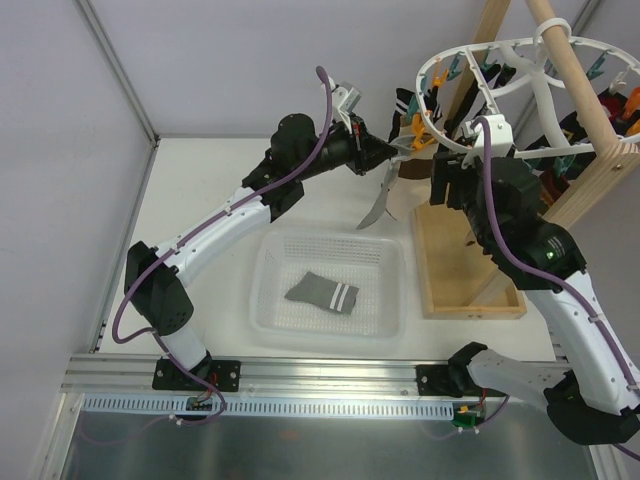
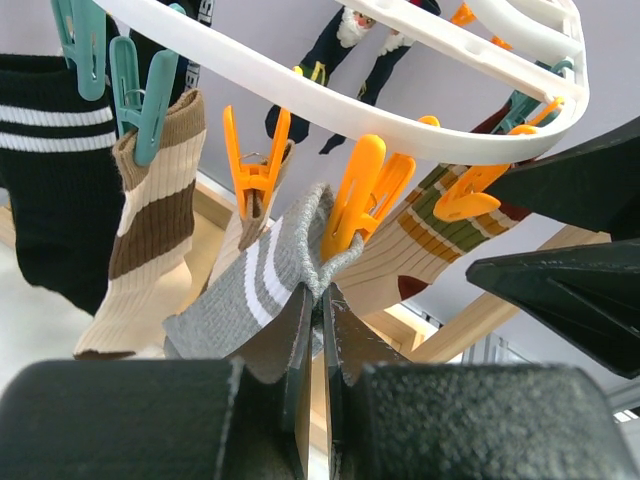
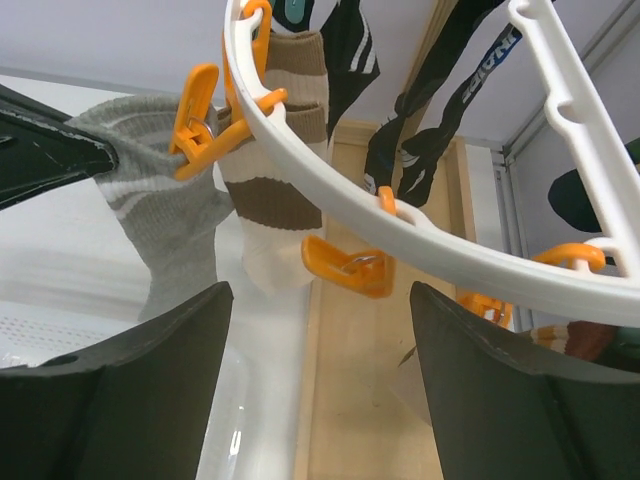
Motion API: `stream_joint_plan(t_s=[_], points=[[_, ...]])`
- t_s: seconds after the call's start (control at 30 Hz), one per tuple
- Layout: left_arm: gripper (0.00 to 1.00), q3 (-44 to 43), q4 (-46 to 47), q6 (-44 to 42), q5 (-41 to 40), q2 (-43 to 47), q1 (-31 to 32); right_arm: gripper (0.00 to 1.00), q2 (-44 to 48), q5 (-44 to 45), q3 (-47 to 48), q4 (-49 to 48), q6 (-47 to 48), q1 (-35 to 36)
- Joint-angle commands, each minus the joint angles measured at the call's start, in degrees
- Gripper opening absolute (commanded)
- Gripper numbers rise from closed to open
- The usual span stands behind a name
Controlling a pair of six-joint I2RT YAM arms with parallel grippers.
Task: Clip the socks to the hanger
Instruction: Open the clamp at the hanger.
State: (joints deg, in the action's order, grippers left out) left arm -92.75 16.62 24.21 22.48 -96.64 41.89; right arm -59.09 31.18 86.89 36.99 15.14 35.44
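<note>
My left gripper (image 1: 388,155) is shut on the cuff of a grey sock (image 1: 377,206) with two white stripes and holds it up under the near-left rim of the white hanger (image 1: 520,60). In the left wrist view the jaws (image 2: 320,305) pinch the sock (image 2: 250,285) right below an orange clip (image 2: 355,200), whose tips touch the cuff. My right gripper (image 1: 443,185) is open and empty just right of it. Its wrist view shows it (image 3: 320,400) below the hanger (image 3: 430,240), the sock (image 3: 170,220) at left. The second grey sock (image 1: 322,292) lies in the basket.
A clear plastic basket (image 1: 268,300) sits on the table between the arms. A wooden pole frame (image 1: 470,270) carries the hanger at right. A beige and brown sock (image 2: 150,230) and black socks (image 2: 50,200) hang from other clips. A free orange clip (image 3: 350,265) hangs above my right fingers.
</note>
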Motion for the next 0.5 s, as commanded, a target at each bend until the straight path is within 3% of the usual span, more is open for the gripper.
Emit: stream_joint_plan(t_s=[0.0,0.23,0.47], points=[[0.00,-1.6,1.0,-2.1,0.8,1.8,-0.6,0.74,0.5,2.7,-1.1,-7.5,2.1,-0.1],[0.00,-0.4,1.0,-3.5,0.6,3.4,-0.7,0.72,-1.6,5.7,-0.4,-9.0,2.9,-0.5],[0.00,0.0,1.0,-3.3,1.1,3.7,-0.7,0.61,-1.6,4.4,-1.9,-12.5,1.2,-3.4]])
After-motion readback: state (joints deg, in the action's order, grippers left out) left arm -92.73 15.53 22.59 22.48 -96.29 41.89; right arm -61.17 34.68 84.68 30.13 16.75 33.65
